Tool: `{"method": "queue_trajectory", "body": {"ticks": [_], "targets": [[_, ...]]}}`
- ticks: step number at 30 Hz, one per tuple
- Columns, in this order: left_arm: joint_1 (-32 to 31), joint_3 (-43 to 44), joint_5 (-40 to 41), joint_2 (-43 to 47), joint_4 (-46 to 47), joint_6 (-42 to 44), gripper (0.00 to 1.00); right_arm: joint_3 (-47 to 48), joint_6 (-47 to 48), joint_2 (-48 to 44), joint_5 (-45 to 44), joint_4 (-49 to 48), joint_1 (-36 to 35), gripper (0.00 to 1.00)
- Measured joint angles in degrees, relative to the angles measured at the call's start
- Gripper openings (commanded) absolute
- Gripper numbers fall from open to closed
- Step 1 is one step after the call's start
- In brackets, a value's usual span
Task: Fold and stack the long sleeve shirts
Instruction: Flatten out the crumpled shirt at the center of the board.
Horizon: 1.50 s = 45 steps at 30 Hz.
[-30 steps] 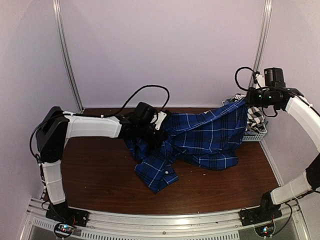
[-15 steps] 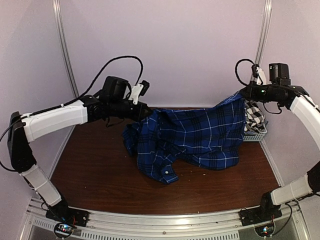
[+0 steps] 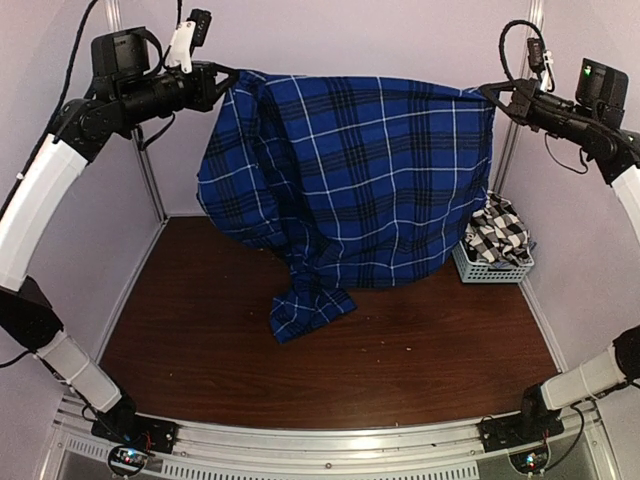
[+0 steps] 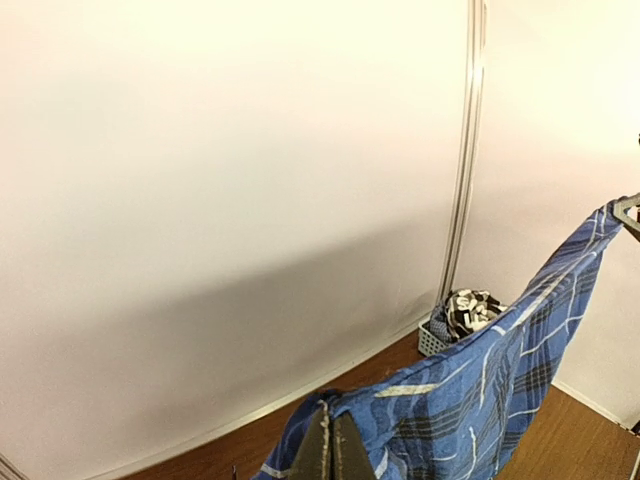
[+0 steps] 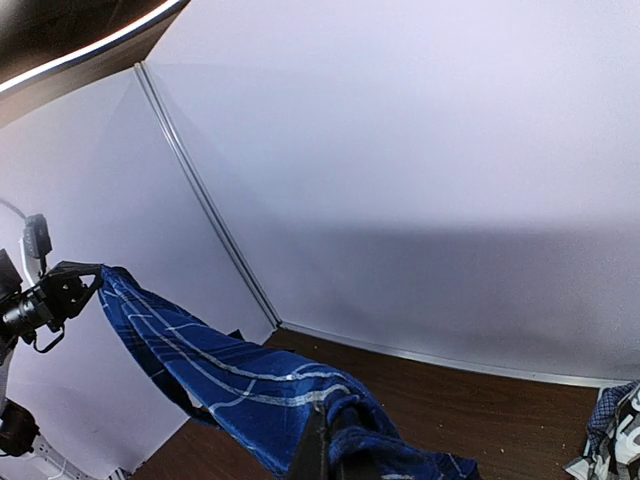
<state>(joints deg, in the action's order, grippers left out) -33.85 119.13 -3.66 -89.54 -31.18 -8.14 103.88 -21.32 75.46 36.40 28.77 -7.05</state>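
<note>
blue plaid shirt (image 3: 350,180): we see it spread wide between the two arms, hanging like a curtain well above the surface (image 3: 430,350), its top edge running nearly level from upper left to upper right.
shirt's lower end: a narrower piece drops from the left-centre of the cloth down to the surface; we cannot tell whether it rests there or hangs just clear.
left end effector (image 3: 226,79): held high at the upper left and clamped on the shirt's top left corner. In the left wrist view we see its fingers (image 4: 316,455) pressed together, with blue cloth rising from between them.
right end effector (image 3: 487,92): held high at the upper right and clamped on the shirt's top right corner. In the right wrist view the fingers are drawn close, with the plaid bunched between them and running off toward the other arm.
black-and-white check shirt (image 3: 498,233): bundled in the basket (image 3: 490,271), heaped above its rim.
basket: grey and slotted, standing at the far right corner of the surface, near the right wall. The hanging plaid's right edge falls just beside it in the top view; we cannot tell whether they touch.
surface: dark brown wood, with a few pale specks near the middle.
</note>
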Motion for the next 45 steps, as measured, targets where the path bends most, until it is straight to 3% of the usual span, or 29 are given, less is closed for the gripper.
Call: {"method": "queue_trajectory", "body": {"ticks": [5, 11, 18, 33, 38, 45], "targets": [[0.00, 1.31, -1.36, 2.45, -3.17, 0.76, 0.00, 1.11, -2.19, -0.81, 3.30, -0.48, -0.20, 0.00], [0.02, -4.83, -4.96, 9.40, -5.92, -0.20, 0.00, -0.85, -4.66, -2.95, 6.73, -0.50, -1.07, 0.00], [0.02, -11.17, -13.49, 19.91, -6.64, -4.33, 0.00, -3.41, -9.35, -9.20, 11.34, -0.94, -3.32, 0.00], [-0.39, -14.38, -28.28, 36.57, -5.38, -14.38, 0.00, -6.14, -26.29, -25.66, 22.56, -6.60, -4.20, 0.00], [-0.39, -13.60, -24.37, 34.25, -7.93, -14.03, 0.00, -9.27, -26.56, -26.12, 20.76, -5.27, -4.20, 0.00], [-0.33, -15.28, -9.92, 24.17, -9.22, -8.83, 0.00, -22.32, -21.51, -22.75, 9.51, -2.84, -4.17, 0.00]]}}
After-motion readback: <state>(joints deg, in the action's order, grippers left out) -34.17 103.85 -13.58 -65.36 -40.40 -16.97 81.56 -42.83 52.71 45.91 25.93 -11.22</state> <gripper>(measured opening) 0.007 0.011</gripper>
